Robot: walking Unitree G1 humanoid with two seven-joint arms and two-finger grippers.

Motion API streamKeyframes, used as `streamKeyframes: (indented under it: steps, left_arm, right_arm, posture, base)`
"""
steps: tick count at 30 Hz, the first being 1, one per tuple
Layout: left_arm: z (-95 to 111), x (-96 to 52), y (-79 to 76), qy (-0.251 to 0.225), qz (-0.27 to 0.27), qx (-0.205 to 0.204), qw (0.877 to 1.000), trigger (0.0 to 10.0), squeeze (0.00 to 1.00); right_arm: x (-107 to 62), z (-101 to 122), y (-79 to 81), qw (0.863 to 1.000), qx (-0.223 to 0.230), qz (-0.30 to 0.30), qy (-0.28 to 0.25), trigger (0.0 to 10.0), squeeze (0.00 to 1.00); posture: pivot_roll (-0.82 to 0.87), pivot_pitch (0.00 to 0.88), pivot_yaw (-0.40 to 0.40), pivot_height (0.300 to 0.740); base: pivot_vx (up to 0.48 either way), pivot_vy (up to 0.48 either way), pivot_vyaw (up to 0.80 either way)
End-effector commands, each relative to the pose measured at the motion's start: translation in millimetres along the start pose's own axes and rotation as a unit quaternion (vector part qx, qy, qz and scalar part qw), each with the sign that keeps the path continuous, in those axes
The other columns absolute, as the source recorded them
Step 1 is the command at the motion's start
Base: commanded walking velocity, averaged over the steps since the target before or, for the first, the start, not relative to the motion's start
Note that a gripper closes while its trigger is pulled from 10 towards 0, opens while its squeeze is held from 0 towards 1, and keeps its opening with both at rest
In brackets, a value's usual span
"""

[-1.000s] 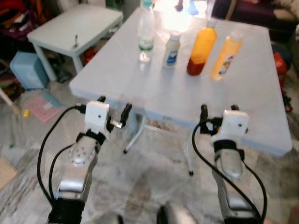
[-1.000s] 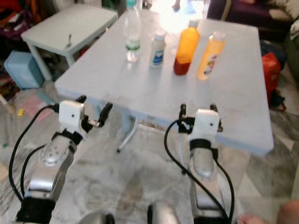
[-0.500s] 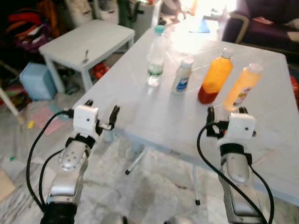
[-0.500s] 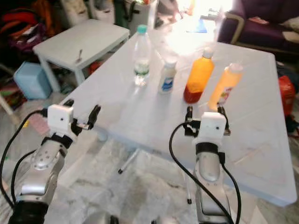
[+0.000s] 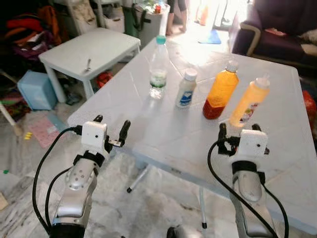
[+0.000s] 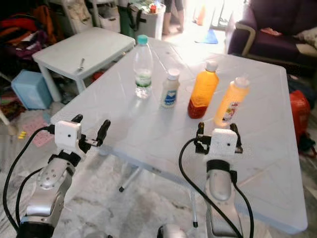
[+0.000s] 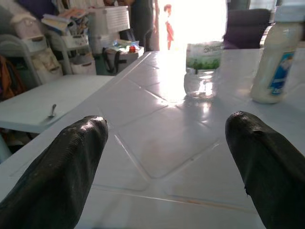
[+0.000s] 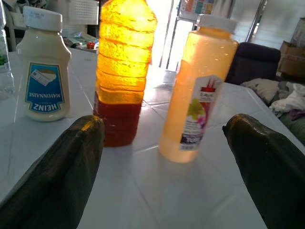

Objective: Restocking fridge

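Four bottles stand in a row on the white table (image 5: 163,134): a clear water bottle (image 5: 158,67) with a teal cap, a white mayonnaise bottle (image 5: 186,88), an orange-and-red drink bottle (image 5: 221,91) and a pale orange juice bottle (image 5: 249,101). My left gripper (image 5: 112,122) is open at the table's near left edge, pointing toward the water bottle (image 7: 204,62). Over the table's near part my right gripper (image 5: 239,130) is open, just short of the juice bottle (image 8: 198,90) and the orange-and-red bottle (image 8: 123,71). Neither holds anything.
A small white side table (image 5: 91,47) with a spoon (image 5: 87,63) on it stands at the far left, a blue bin (image 5: 33,89) beside it. A dark sofa (image 5: 282,25) is at the far right, a red bag (image 5: 311,106) below it. Marble floor lies under the table.
The whole view has shifted as I came closer to the table. Both grippers now reach the table's near edge, the right one nearer the juice bottle. Both stay open.
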State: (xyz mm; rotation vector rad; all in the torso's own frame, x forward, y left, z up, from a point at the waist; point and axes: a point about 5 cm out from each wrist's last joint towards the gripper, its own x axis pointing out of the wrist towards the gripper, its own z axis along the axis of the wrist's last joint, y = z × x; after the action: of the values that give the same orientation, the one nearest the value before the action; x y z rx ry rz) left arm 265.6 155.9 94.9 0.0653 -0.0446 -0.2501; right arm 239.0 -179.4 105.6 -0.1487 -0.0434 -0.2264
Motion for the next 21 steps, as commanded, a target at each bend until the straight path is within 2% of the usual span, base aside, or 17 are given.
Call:
streamKeyframes:
  steps: [1,21]
  left_arm:
    - [3.6,1.3,-0.9,-0.008,-0.001,0.004,1.000,10.0,0.00]
    - [3.6,1.3,-0.9,-0.008,-0.001,0.004,1.000,10.0,0.00]
  right_arm:
    - [0.1,-0.6,-3.8,1.000,-0.006,-0.007,0.003,10.0,0.00]
    - [0.1,-0.6,-3.8,1.000,-0.006,-0.007,0.003,10.0,0.00]
  posture:
    - [-0.05,0.000,-0.021,0.740]
    - [-0.05,0.000,-0.021,0.740]
  base:
    - [0.000,0.000,0.00]
    - [0.000,0.000,0.00]
